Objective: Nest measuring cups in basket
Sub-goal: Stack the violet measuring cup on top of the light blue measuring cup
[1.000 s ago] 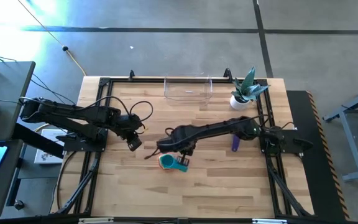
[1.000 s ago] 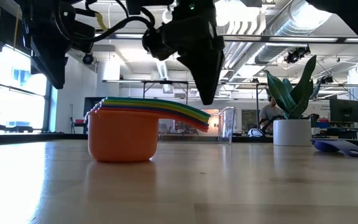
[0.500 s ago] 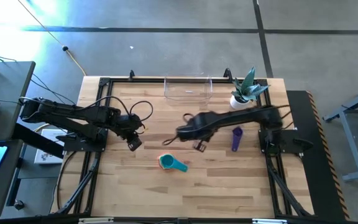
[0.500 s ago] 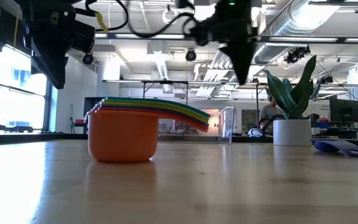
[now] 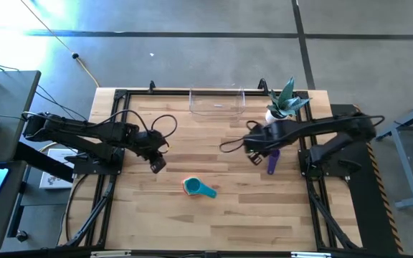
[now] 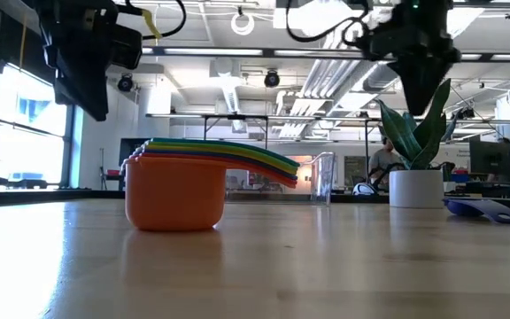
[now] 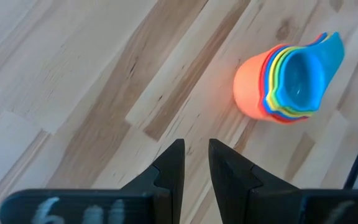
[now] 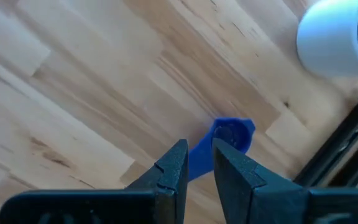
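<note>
I see the smooth plastic nested cups at lower centre on the bare wood-grain tabletop. The right end effector, slightly open and empty, hovers beside the purple cup. The left end effector, narrowly parted, waits centre-left. The clear basket sits at the top edge.

Overhead and table-level cameras share the nested cups; wrist cameras look down.
</note>
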{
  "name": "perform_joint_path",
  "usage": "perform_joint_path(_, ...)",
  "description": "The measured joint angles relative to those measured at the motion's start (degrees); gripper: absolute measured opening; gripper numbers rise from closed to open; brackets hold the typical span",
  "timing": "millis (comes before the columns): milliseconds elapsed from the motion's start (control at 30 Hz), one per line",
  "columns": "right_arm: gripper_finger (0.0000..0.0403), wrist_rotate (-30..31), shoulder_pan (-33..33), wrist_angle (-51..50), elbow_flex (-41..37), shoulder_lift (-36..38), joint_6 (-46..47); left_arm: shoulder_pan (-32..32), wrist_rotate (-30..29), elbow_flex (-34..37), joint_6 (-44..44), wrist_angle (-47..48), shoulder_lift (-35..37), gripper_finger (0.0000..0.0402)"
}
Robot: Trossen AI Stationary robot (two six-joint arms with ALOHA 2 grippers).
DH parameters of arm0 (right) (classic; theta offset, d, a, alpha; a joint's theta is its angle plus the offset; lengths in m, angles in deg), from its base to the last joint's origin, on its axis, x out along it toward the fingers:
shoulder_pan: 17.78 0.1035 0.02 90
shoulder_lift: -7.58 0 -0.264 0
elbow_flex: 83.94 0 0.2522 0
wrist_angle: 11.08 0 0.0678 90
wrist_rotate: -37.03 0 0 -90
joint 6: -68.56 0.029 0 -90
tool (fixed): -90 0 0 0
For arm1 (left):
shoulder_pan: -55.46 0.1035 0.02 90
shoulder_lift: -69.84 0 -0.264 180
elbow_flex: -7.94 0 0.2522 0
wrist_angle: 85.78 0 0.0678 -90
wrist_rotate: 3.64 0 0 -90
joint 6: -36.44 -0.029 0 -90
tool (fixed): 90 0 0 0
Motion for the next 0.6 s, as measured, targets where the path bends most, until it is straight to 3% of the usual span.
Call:
perform_joint_path(300,0.0070,-0.27,-1.33,7.66,-14.17,12.09,11.23,0.00,-0.81,0.00,1.00,-3.31,-0.02,0.0062)
perform_joint_path(600,0.0108,-1.94,-1.48,15.02,-23.25,15.00,13.49,0.04,-5.60,0.00,5.35,-3.69,-0.07,0.0062)
